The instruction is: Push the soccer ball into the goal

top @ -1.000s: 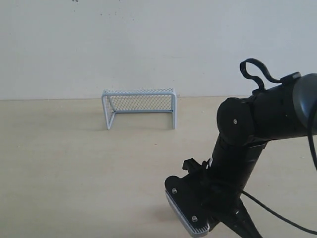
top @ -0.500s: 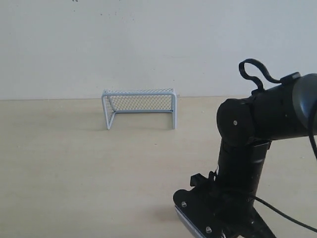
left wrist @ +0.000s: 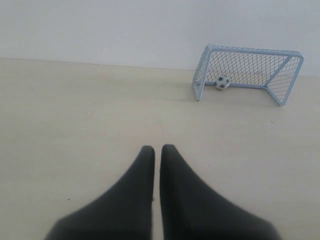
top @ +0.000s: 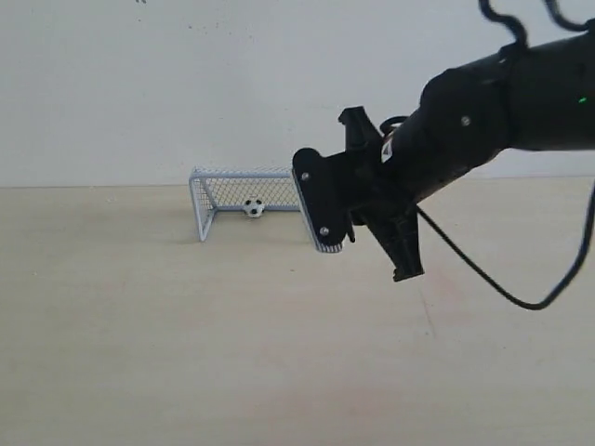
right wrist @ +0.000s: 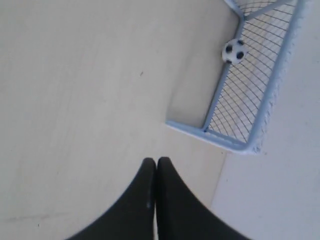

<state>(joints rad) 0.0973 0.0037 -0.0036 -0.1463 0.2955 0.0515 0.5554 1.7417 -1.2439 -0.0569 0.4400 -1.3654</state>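
Note:
The soccer ball (top: 253, 207) lies inside the goal (top: 198, 210), on the floor close to the netting, left of the opening's middle. The left wrist view shows the soccer ball (left wrist: 223, 82) just inside the near post of the goal (left wrist: 250, 49), far ahead of my left gripper (left wrist: 157, 148), which is shut and holds nothing. My right gripper (top: 406, 271) hangs in the air in front of the goal's right post and hides it. In the right wrist view the right gripper (right wrist: 156, 160) is shut and empty, near a corner of the goal (right wrist: 210, 135), with the soccer ball (right wrist: 233, 51) beyond.
The goal stands on a pale wooden tabletop (top: 139, 325) against a white wall (top: 186, 84). A black cable (top: 483, 279) droops from the right arm. My left arm does not show in the exterior view.
My right arm has swung up from the front right to a spot before the goal's right post. The ball, unseen earlier, now lies inside the goal.

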